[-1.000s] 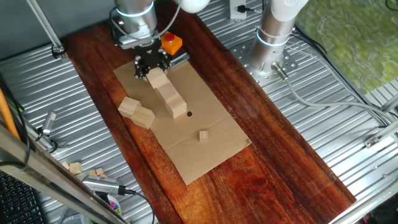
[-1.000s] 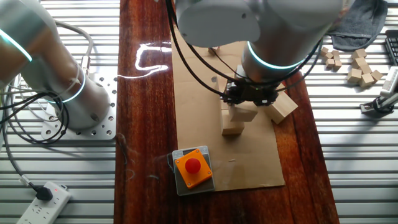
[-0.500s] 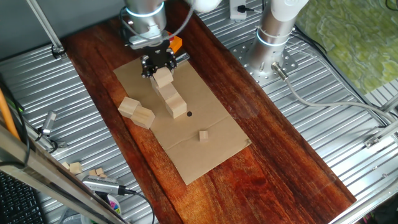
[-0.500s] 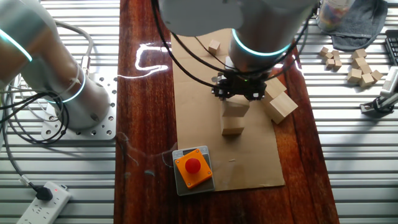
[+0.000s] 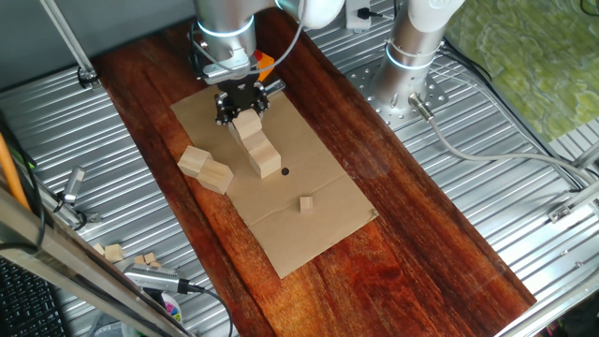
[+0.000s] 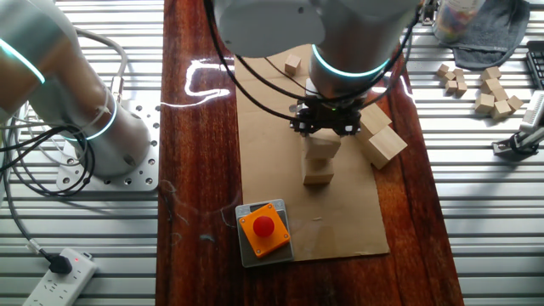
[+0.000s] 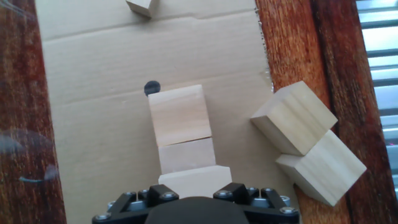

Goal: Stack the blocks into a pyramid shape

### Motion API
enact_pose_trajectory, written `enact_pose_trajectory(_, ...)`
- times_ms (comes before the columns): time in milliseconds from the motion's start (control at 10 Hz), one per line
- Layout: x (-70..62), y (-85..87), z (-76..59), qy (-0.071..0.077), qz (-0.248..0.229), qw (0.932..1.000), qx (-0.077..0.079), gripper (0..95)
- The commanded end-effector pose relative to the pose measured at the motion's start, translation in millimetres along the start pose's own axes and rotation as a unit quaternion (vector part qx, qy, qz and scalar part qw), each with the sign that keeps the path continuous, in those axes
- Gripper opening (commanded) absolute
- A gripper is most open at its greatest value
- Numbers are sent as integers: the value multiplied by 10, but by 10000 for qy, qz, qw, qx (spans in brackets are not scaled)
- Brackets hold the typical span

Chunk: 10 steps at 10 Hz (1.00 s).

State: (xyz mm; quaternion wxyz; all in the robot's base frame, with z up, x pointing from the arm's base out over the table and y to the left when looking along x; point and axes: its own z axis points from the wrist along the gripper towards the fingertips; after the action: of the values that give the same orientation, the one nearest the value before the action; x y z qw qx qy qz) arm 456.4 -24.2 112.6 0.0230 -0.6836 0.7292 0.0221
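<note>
Cardboard sheet (image 5: 309, 225) on table: gripper (image 5: 241, 106), jaws holding a block (image 7: 194, 182), should line it squarely with the row (image 7: 180, 127) before release.

The arm (image 5: 227, 26) reaches down from the far end of the desk, its silver wrist (image 6: 350, 59) held upright — a lit ring glows around it in the other fixed view. Below the wrist the black pincer (image 5: 242, 106) points straight down, with its dark base (image 7: 196, 206) and jointed fingers showing along the bottom edge of the hand view. The fingers are partly spread — the jaws are closed on a wooden block.
</note>
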Motion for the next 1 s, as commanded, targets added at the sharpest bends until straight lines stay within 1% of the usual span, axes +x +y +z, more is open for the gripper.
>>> enact_pose_trajectory(100,2,-19,14,14,8,10000,10,0)
enact_pose_trajectory(400,-26,-24,52,9,-8,10000,73,0)
enact_pose_trajectory(1000,11,-11,93,-36,-48,9999,104,0)
